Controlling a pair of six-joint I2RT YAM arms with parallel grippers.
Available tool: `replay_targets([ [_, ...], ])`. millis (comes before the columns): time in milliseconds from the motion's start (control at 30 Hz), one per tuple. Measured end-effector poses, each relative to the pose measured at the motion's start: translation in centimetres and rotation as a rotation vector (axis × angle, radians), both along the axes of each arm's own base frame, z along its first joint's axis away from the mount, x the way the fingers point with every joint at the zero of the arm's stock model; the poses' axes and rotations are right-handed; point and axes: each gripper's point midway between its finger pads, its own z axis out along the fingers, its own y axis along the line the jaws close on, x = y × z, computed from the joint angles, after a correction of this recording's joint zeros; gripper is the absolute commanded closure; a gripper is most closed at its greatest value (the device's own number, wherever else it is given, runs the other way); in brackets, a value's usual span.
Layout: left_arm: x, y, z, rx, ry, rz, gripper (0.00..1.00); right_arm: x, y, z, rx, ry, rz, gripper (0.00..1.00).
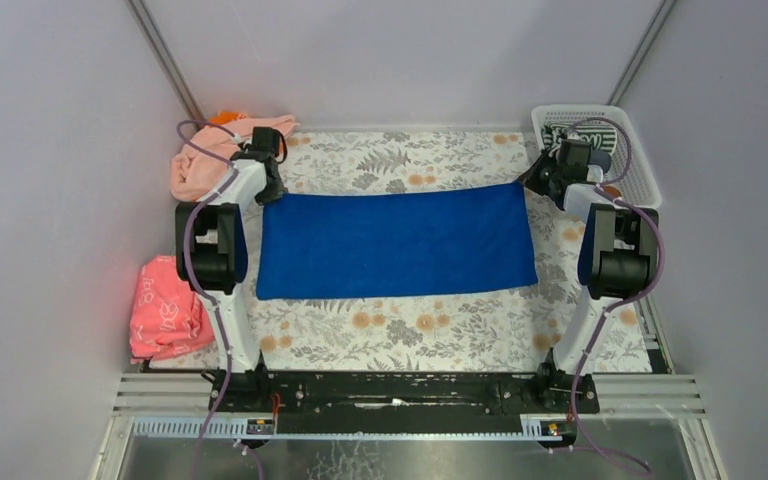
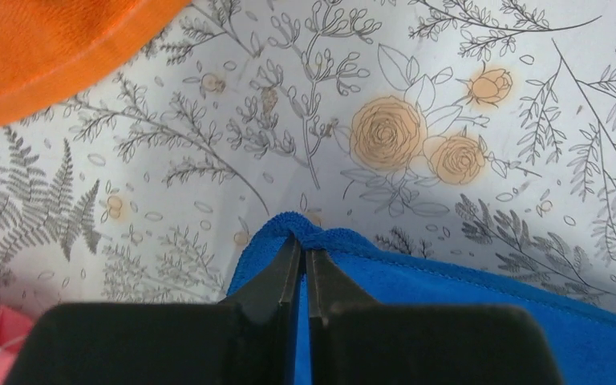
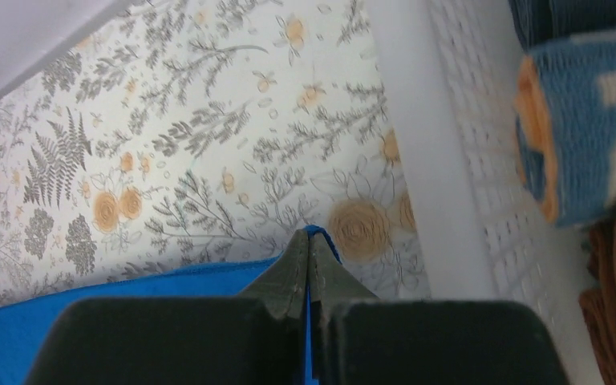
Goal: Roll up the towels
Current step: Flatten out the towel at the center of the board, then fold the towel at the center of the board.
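Left gripper (image 2: pixel 305 247) is pinching the far-left corner of the blue towel (image 1: pixel 396 241), which lies flat mid-table. Right gripper (image 3: pixel 309 243) is clamped on the far-right corner, beside the basket (image 1: pixel 634 128). Looks like laying-out; next, both ends must roll evenly together.

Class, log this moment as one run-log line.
stage: blue towel spread flat, not yet rolled | left gripper: shut on its far-left corner | right gripper: shut on its far-right corner | basket: towels inside
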Motion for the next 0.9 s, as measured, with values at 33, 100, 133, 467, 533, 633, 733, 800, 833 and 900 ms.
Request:
replay_targets([
  [33, 0.4, 0.1, -0.2, 0.004, -0.002, -0.008, 1.00, 0.5, 0.0, 0.3, -0.006, -0.013, 0.005, 1.00],
  [100, 0.7, 0.1, -0.8, 0.012, 0.004, -0.023, 1.00, 1.2, 0.0, 1.0, -0.016, -0.034, 0.017, 1.00],
  [133, 0.6, 0.2, -1.1, 0.015, 0.011, -0.028, 1.00, 1.3, 0.0, 1.3, -0.021, -0.042, 0.025, 1.00],
  [467, -2.5, 1.1, 1.8, 0.033, -0.021, -0.015, 1.00, -2.4, 0.3, 2.4, -0.026, 0.001, 0.036, 1.00],
  [533, -3.3, 1.0, 2.8, 0.032, -0.040, -0.010, 1.00, -4.0, 0.4, 3.1, -0.030, 0.013, 0.026, 1.00],
  [633, -4.8, 1.0, 3.3, 0.030, -0.047, 0.004, 1.00, -6.0, 0.4, 4.3, -0.031, 0.012, 0.011, 1.00],
  [733, -6.5, 1.0, 2.6, 0.026, -0.024, 0.021, 1.00, -7.8, 0.6, 4.7, -0.026, 0.030, -0.003, 1.00],
  [800, -7.9, 0.9, 1.8, 0.020, 0.002, 0.030, 1.00, -8.8, 0.5, 4.4, -0.022, 0.056, -0.020, 1.00],
  [833, -8.7, 0.9, 1.3, 0.016, 0.018, 0.036, 1.00, -9.4, 0.5, 3.9, -0.017, 0.078, -0.030, 1.00],
  [900, -10.4, 0.8, 0.4, 0.009, 0.053, 0.048, 1.00, -11.0, 0.5, 2.8, -0.008, 0.125, -0.053, 1.00],
])
